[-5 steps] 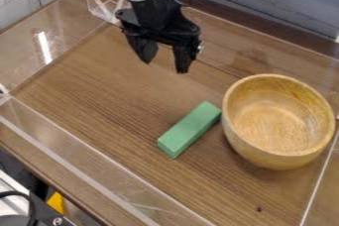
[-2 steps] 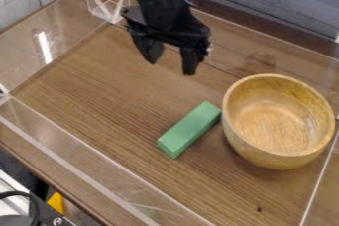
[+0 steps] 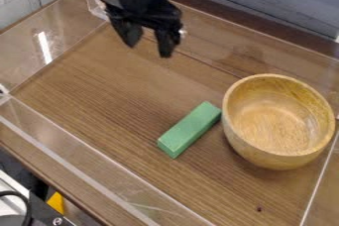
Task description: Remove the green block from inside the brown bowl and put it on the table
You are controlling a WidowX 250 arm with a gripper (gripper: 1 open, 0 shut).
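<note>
The block (image 3: 189,129) lies flat on the bench (image 3: 106,91), out of the bowl (image 3: 279,120). It sits just left of the bowl's near-left rim, close to it but with a thin strip of wood showing between them. Its long axis runs on a diagonal, from the near left up toward the far right, and its far end points at the bowl's side. The green is plain and matte, with a darker shaded side facing the near edge.

The bowl stands upright at the right side of the bench, light brown with a thick rim and visible grain inside. Nothing shows in its hollow.

The gripper (image 3: 146,40) hangs over the far-left part of the bench, well apart from both block and bowl. It is black and points steeply down. Its fingers (image 3: 169,42) stand wide apart and hold nothing; bare wood shows between and below them.

A low clear wall (image 3: 79,175) edges the bench along the near-left side, with light glinting on it, and another clear panel runs along the far side behind the arm. The bench surface is dark wood grain, with streaks running from the far left toward the near right.
</note>
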